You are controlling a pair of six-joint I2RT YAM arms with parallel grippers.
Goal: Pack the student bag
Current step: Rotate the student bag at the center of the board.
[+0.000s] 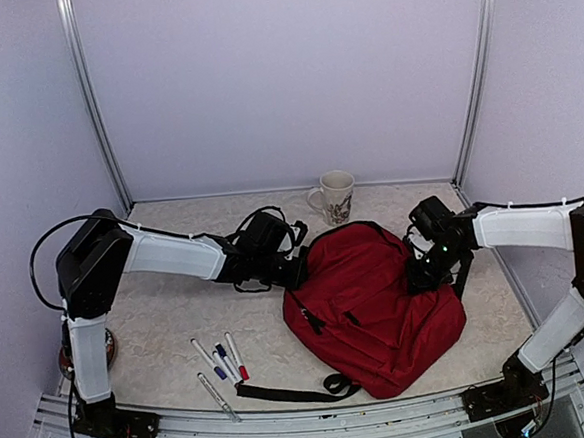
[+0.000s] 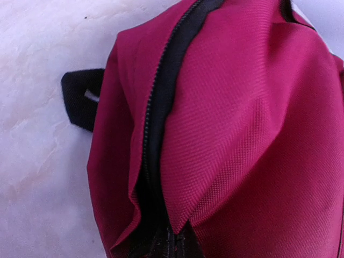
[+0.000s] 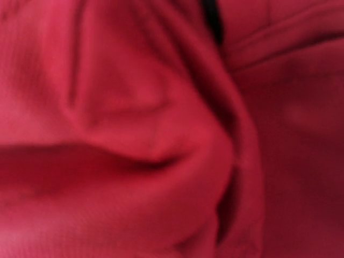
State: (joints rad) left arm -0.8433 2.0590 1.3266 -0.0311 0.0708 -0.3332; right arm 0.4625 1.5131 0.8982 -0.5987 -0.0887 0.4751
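The student bag (image 1: 379, 313) is big and red. It lies flat on the table (image 1: 168, 308), a bit to the right of the middle. A black zipper (image 2: 161, 107) runs along its top part. A small black loop (image 2: 80, 99) sticks out at its edge. A long black strap (image 1: 284, 393) lies on the table at the bag's near side.

The left gripper (image 1: 294, 270) is at the bag's left edge. The right gripper (image 1: 424, 270) is down on the bag's right side, and its camera sees only blurry red cloth. The fingers of the right one are hidden, so it is not clear if they pinch anything.

A mug (image 1: 337, 197) stands behind the bag. A few pens (image 1: 222, 360) lie to its left.
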